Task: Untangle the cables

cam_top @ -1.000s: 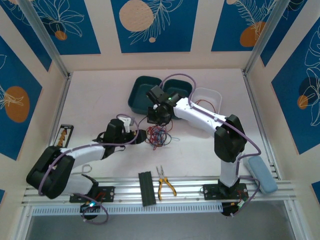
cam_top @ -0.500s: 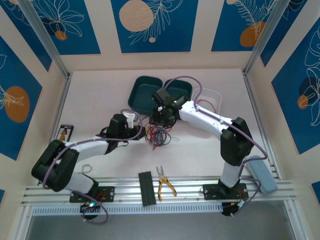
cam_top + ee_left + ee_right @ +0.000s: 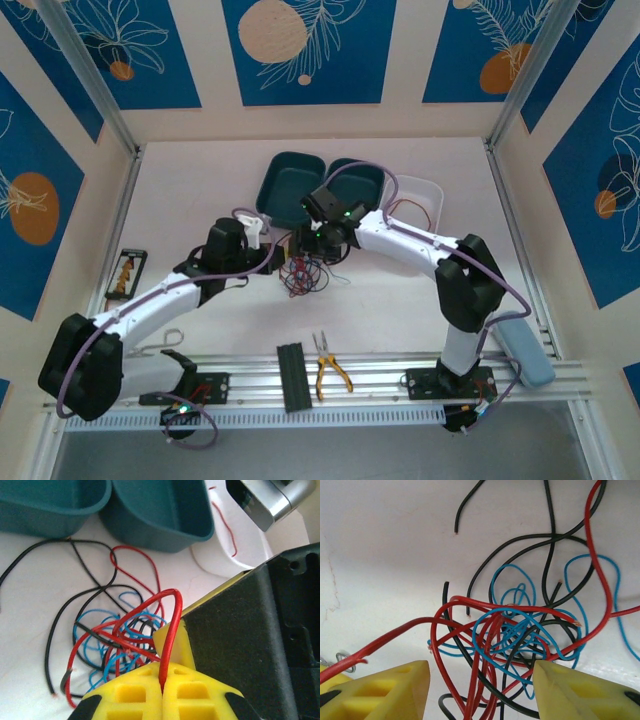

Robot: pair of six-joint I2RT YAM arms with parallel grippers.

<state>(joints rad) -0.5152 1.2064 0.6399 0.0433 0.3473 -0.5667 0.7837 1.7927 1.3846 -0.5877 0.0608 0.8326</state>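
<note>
arms (image 3: 160,291) — white shells, black joints | lilac cables (image 3: 355,164) | pincer fingers (image 3: 390,686) yellow

From above, the cables (image 3: 303,272) were too small to tell apart. In the left wrist view, a red cable (image 3: 171,627) was pinched in the left gripper (image 3: 163,680) and its end was hidden

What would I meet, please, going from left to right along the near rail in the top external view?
Left arm's base → black ridged bar → yellow-handled pliers → right arm's base → pale blue case.
</note>
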